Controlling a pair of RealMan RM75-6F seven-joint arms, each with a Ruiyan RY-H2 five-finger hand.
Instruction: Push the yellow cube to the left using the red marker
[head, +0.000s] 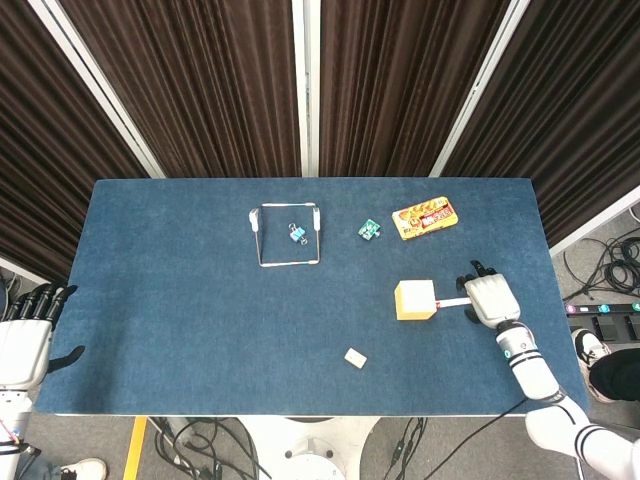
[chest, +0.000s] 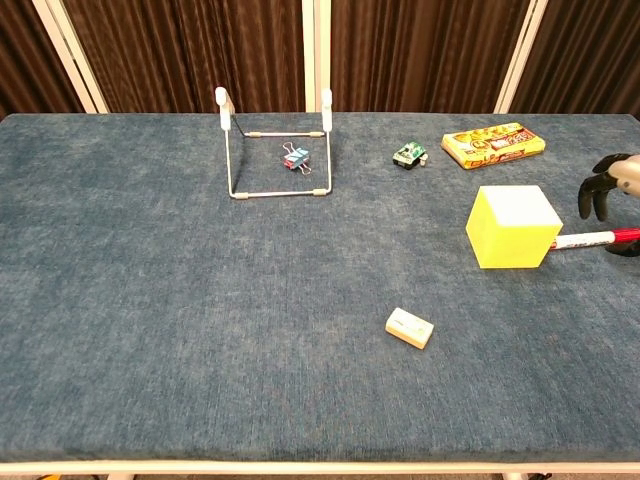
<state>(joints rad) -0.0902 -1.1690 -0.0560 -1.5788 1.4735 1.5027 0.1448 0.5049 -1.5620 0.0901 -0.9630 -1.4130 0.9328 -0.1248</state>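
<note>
- No writing can be read in either view.
- The orange snack box (chest: 494, 145) near the far right corner of the table (chest: 150, 330) carries print, too small to make out.
- The small green packet (chest: 408, 155) beside it and the pale eraser (chest: 410, 327) near the front edge show marks, none legible.

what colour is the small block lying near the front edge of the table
Cream or pale beige, the small block shows best in the chest view.
</note>
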